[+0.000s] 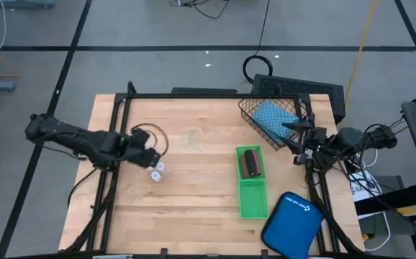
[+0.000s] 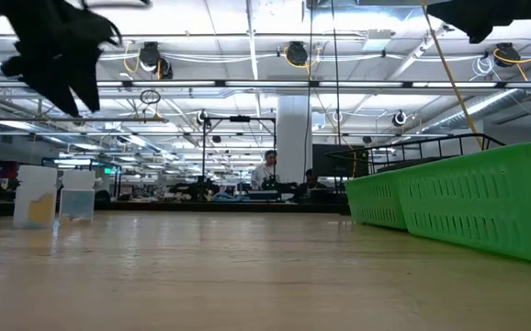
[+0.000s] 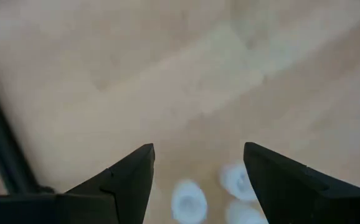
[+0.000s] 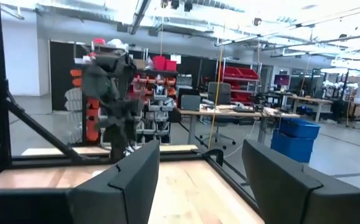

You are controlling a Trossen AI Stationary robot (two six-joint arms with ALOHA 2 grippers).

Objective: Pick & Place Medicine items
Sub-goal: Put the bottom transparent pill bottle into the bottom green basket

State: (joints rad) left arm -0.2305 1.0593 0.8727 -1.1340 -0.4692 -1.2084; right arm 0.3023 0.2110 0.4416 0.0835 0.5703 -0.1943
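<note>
- Left gripper (image 1: 149, 158): above the wooden table (image 1: 193, 187), just beside the white bottles (image 1: 157, 170); fingers (image 3: 127, 180) spread wide, nothing between them.
- White bottles: on the table, well left of the green tray (image 1: 251, 188).
- Black roll (image 1: 250, 162): lies in the tray's far compartment.
- Teal pouch (image 1: 275, 121): inside the wire basket (image 1: 255, 108), beyond the tray.
- Right gripper (image 1: 299, 137): by the basket, raised, fingers (image 4: 130, 180) parted, empty.

The left arm is reaching in from the worktop's left edge, its claw (image 1: 150, 160) hanging above the surface with fingers (image 3: 127, 180) spread apart. The right arm is waiting at the right edge, its claw (image 1: 298, 133) likewise spread.
</note>
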